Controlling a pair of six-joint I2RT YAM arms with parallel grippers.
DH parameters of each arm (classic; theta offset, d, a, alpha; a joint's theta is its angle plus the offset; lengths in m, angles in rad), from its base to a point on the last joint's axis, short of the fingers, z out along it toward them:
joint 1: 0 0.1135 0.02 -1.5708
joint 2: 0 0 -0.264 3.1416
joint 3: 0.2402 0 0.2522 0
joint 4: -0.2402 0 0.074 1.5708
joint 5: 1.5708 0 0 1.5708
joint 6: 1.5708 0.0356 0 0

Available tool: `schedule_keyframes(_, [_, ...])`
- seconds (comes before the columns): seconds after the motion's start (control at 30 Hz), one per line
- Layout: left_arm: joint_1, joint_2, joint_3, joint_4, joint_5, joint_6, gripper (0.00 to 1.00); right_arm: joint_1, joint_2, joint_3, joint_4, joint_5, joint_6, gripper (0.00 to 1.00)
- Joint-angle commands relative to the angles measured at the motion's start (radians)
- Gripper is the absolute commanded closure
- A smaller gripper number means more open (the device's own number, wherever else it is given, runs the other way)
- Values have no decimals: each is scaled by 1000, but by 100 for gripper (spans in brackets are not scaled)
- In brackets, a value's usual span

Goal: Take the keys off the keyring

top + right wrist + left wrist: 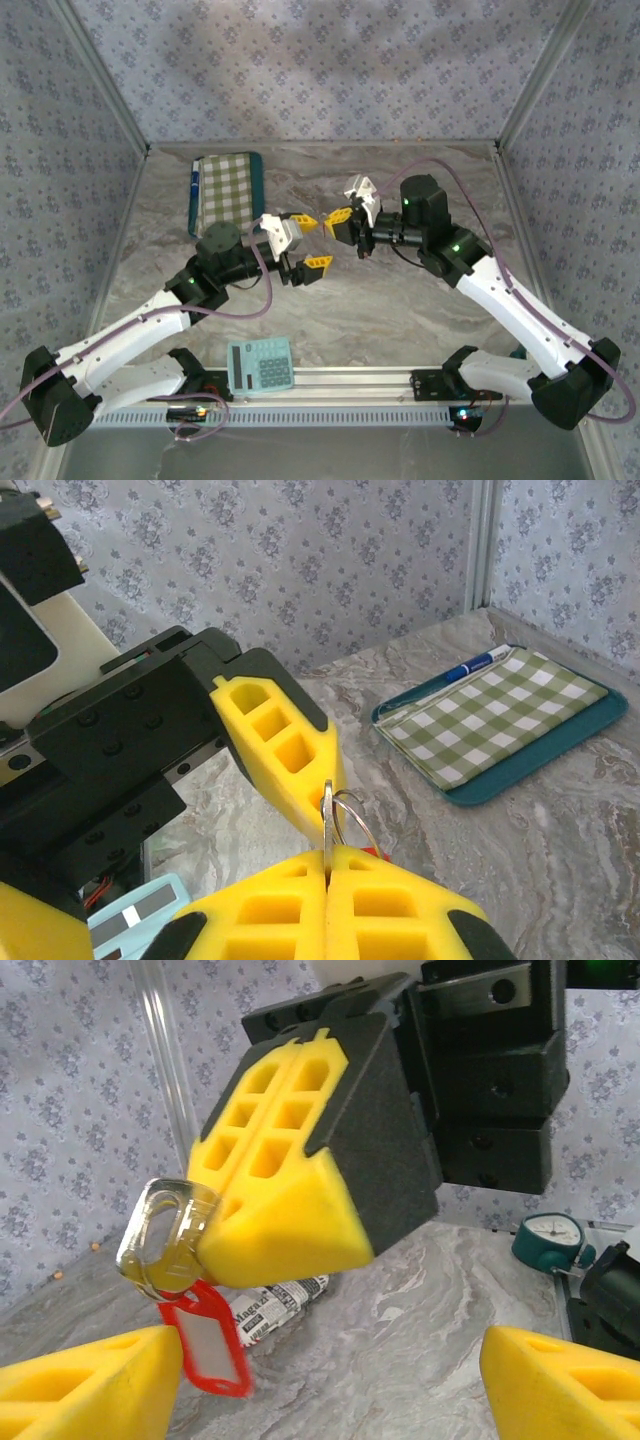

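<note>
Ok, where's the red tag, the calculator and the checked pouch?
red tag [210, 1348]: left wrist view, its middle window.
calculator [262, 370]: top view, its buttons.
checked pouch [226, 192]: top view, its middle.

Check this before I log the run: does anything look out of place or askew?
Nothing looks spilled or damaged. The one oddity: the teal calculator sits at the table's near edge, seemingly overlapping the metal rail. The keys, with a red tag dangling, hang pinched in the right gripper.
</note>
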Motion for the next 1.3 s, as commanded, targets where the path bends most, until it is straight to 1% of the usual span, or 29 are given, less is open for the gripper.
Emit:
schedule_keyframes(0.0, [-6,-17,35,39,-26,7,21,13,11,4,4,-15,-22,100])
schedule_keyframes(0.2, [-6,-17,39,46,-31,4,20,22,15,9,-6,-4,-28,100])
schedule_keyframes(0.33, [-6,-19,40,49,-16,-3,22,26,20,13,-9,10,-29,100])
schedule_keyframes(0.5, [-6,-19,48,43,0,-8,26,33,32,24,-27,110,-26,100])
schedule_keyframes(0.6, [-7,-22,52,32,7,-4,31,31,34,28,-37,175,-20,100])
schedule_keyframes(0.87, [-10,-20,59,15,11,0,35,24,27,22,-16,259,3,100])
schedule_keyframes(1.03, [-12,-18,63,10,12,1,37,18,25,21,-9,290,12,100])
schedule_keyframes(1.27, [-11,-16,63,0,-1,8,37,12,17,19,-2,254,13,100])
